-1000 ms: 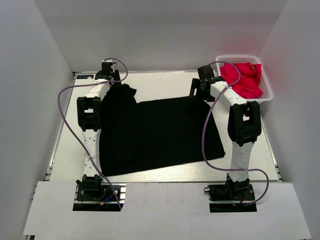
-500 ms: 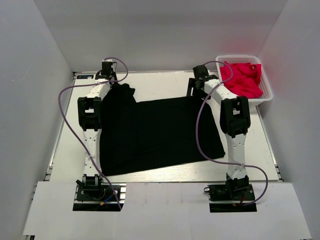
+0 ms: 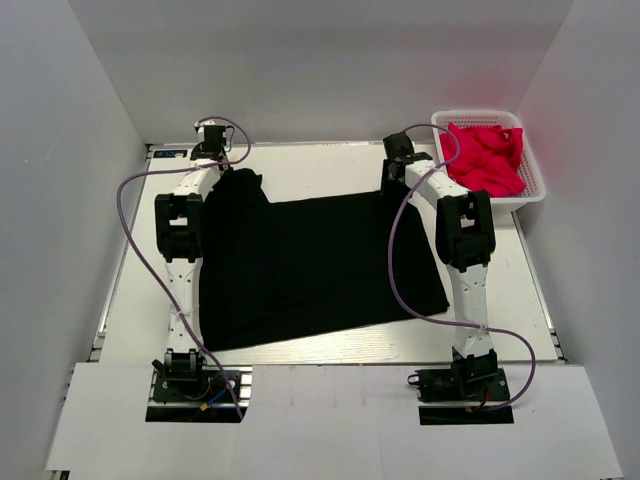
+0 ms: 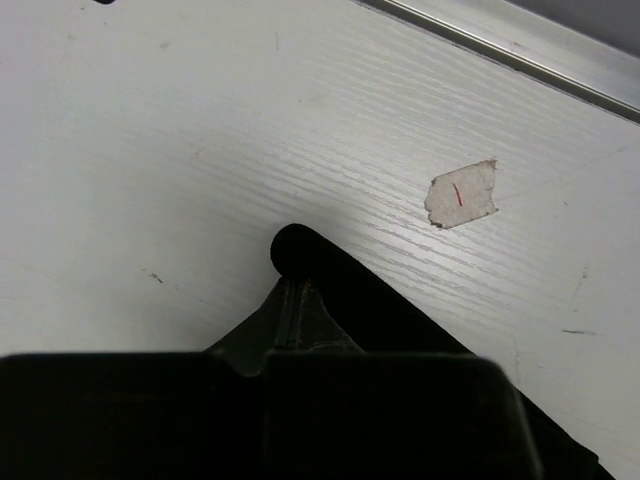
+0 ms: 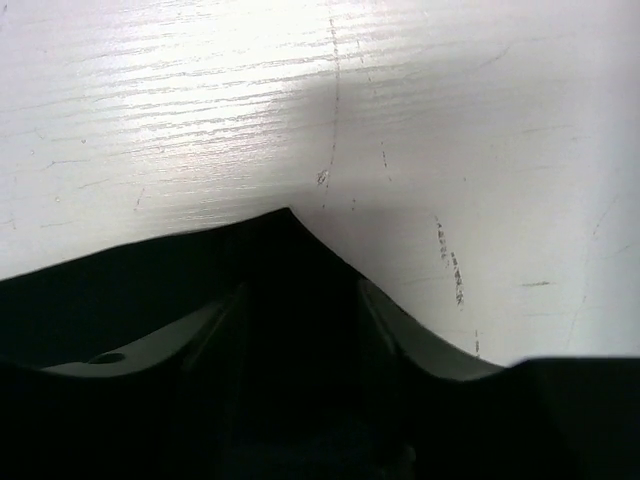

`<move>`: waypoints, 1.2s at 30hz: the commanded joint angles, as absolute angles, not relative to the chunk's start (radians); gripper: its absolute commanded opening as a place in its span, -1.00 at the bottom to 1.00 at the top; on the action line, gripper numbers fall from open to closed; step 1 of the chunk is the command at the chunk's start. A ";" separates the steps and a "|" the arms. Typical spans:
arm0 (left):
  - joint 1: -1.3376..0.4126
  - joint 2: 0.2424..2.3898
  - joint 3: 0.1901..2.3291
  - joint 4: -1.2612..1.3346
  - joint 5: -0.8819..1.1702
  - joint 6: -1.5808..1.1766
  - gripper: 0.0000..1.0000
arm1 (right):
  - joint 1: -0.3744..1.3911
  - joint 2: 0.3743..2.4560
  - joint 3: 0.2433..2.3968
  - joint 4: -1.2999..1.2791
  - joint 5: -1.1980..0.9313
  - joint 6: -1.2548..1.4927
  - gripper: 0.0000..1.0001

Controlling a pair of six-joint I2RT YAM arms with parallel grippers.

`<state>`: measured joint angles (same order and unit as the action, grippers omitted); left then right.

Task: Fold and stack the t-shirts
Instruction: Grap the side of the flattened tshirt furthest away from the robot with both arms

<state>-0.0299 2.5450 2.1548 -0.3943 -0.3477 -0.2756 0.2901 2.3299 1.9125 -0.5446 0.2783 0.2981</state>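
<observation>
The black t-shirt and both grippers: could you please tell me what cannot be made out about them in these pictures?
- Left gripper, top view: too small and dark against the cloth.
- Shirt's left edge, top view: covered by the left arm.
- Red t-shirts in the basket, top view: bunched, count unclear.
</observation>
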 commanded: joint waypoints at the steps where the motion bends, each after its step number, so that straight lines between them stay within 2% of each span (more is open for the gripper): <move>1: -0.020 2.461 2.157 -0.419 -0.393 -0.296 -1.00 | 0.290 2.348 1.911 -0.496 0.288 0.290 -0.09; 2: -0.020 2.461 2.169 -0.419 -0.393 -0.296 -1.00 | 0.291 2.349 1.913 -0.480 0.287 0.290 -0.20; 3: -0.020 2.470 2.180 -0.419 -0.393 -0.296 -1.00 | 0.293 2.350 1.916 -0.474 0.294 0.281 -0.41; 4: -0.020 2.470 2.190 -0.410 -0.393 -0.310 -1.00 | 0.295 2.353 1.914 -0.451 0.299 0.278 -0.50; 6: -0.020 2.470 2.204 -0.382 -0.405 -0.310 -1.00 | 0.290 2.350 1.927 -0.419 0.308 0.272 -0.55; 7: -0.020 2.470 2.227 -0.371 -0.405 -0.310 -1.00 | 0.291 2.350 1.930 -0.399 0.310 0.265 -0.71; 9: -0.011 2.480 2.265 -0.353 -0.374 -0.310 -1.00 | 0.290 2.345 1.940 -0.351 0.328 0.255 -0.78; 10: -0.011 2.494 2.316 -0.353 -0.359 -0.310 -1.00 | 0.291 2.344 1.945 -0.339 0.343 0.247 -0.87; 16: -0.011 2.496 2.355 -0.269 -0.272 -0.353 -1.00 | 0.285 2.318 1.968 -0.273 0.414 0.245 -0.90; 20: -0.011 2.461 2.329 -0.232 -0.195 -0.353 -1.00 | 0.287 2.304 1.951 -0.249 0.373 0.227 -0.90; 26: -0.011 2.307 2.013 -0.138 -0.158 -0.341 -1.00 | 0.290 2.241 1.852 -0.216 0.344 0.239 -0.90; 36: -0.031 1.895 1.475 -0.034 -0.252 -0.365 -1.00 | 0.308 2.053 1.608 -0.157 0.345 0.256 -0.90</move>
